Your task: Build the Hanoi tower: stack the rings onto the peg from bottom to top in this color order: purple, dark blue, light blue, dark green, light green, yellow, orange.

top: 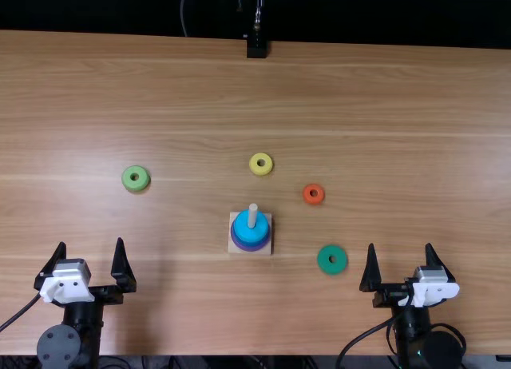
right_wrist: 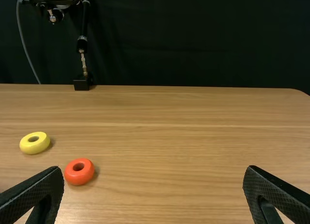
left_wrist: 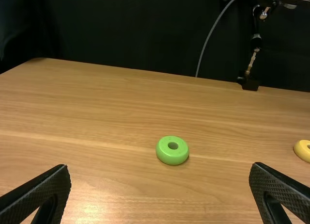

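- The worktop (top: 399, 105) carries everything you have here, running from the two arms at its near edge to the dark backdrop.
- Your left tool (top: 91, 244) is spread wide with nothing between its fingers, pointing toward the far edge.
- Your right tool (top: 400, 247) is also wide open and holds nothing, pointing the same way.
- The square wooden base (top: 267, 249) sits between the tools, slightly farther out, its sides roughly in line with the worktop's edges.
- The purple ring (top: 251, 249) lies flat, low on the base; you cannot clearly tell what is between it and the ring above.
- The light blue ring (top: 243, 226) lies level at the top of the stack, its hole around the peg.
- The dark green ring (top: 332, 259) rests flat, right of the base and a little nearer you, hole facing up.
- The light green ring (top: 136, 178) lies flat ahead of your left tool, well apart from it, hole up.
- The yellow ring (top: 261, 164) is flat beyond the base, hole up.
- The orange ring (top: 314, 194) lies flat between the yellow and dark green ones, hole up.
- The pale peg (top: 252, 216) stands with its long axis upright, its tip clear above the light blue ring.
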You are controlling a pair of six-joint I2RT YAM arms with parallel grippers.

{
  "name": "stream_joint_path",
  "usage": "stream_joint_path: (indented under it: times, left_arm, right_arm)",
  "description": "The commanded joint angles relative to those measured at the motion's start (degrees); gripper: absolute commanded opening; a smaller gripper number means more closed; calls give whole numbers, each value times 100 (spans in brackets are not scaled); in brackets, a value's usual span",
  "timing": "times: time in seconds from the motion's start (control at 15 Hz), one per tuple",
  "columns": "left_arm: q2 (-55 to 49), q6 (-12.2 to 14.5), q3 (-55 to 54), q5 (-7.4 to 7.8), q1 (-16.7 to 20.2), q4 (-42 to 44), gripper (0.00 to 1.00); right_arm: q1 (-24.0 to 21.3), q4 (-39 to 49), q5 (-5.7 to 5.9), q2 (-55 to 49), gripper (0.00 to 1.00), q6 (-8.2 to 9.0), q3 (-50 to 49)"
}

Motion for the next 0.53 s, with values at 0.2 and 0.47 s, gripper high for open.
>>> stream_joint_path:
  times: [0.2, 0.47]
  left_arm:
    - [-62, 53, -196, 3, 42, -33, 100]
    - [-62, 53, -196, 3, 42, -33, 100]
  right_arm:
    - [-73, 0, -30, -73, 100, 74, -36]
    - [-82, 106, 13, -73, 100, 84, 158]
